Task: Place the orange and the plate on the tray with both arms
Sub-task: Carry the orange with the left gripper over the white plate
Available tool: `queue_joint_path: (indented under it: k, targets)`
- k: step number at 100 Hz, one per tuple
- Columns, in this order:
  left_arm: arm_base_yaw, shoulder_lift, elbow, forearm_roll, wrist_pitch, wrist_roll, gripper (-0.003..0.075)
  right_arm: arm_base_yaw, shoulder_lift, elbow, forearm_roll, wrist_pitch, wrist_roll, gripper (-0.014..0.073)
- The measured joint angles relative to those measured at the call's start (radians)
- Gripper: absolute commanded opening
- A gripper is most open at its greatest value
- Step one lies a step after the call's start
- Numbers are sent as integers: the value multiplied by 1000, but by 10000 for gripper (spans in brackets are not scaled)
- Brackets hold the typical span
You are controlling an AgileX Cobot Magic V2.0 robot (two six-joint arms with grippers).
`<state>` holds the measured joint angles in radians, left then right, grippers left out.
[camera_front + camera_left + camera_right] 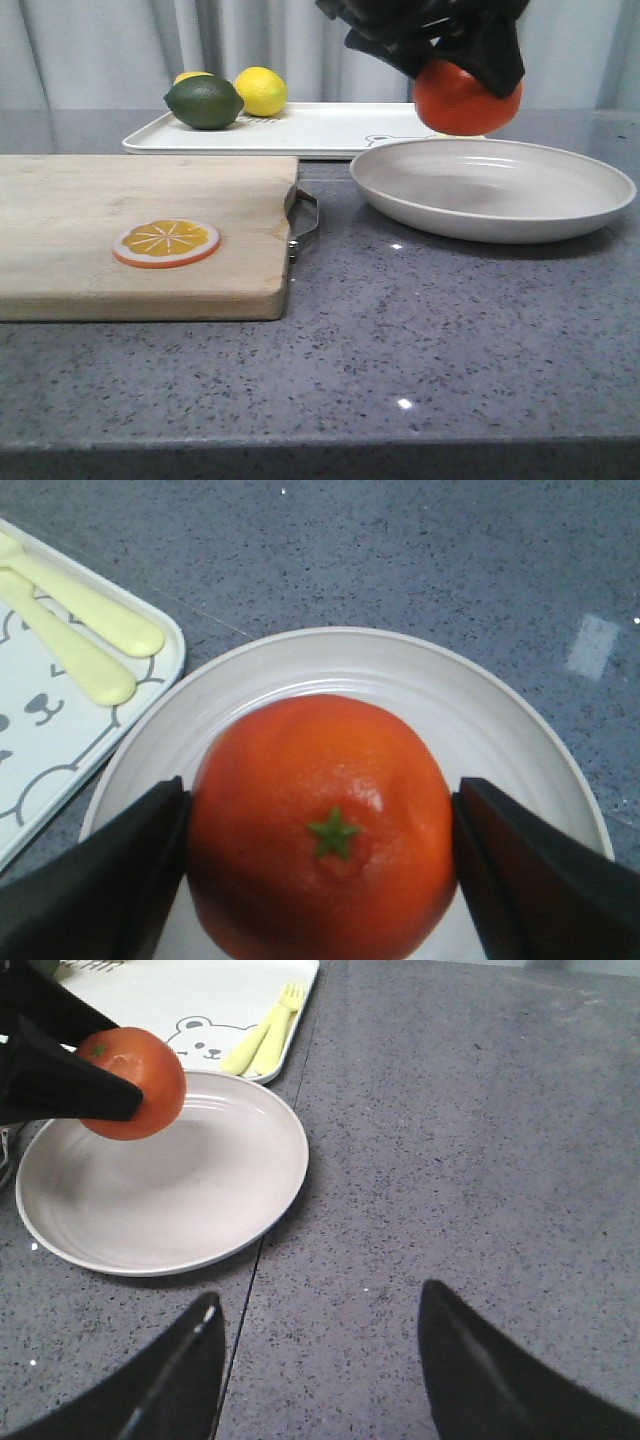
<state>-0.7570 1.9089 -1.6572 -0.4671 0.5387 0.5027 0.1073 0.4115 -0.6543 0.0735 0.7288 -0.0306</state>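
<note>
My left gripper (455, 75) is shut on the orange (467, 98) and holds it in the air above the far side of the off-white plate (500, 200). In the left wrist view the orange (322, 825) sits stem spot up between the two black fingers (110, 880), over the plate (480, 720). The white tray (330, 130) lies behind the plate; its corner with a bear outline shows in the left wrist view (60, 730). My right gripper (318, 1305) is open and empty above bare counter, beside the plate (200, 1200). The orange also shows there (135, 1082).
A wooden cutting board (140, 240) with an orange slice disc (166, 242) lies at the left. A green lime (204, 101) and a yellow lemon (261, 90) rest on the tray's left end. Two pale yellow utensils (85, 630) lie on the tray's right end.
</note>
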Motion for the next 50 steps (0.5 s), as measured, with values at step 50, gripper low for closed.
queue_joint_path:
  k: [50]
  targets:
    - [-6,85,-41,2,59,0,403,0,0,0,0,0,0,442]
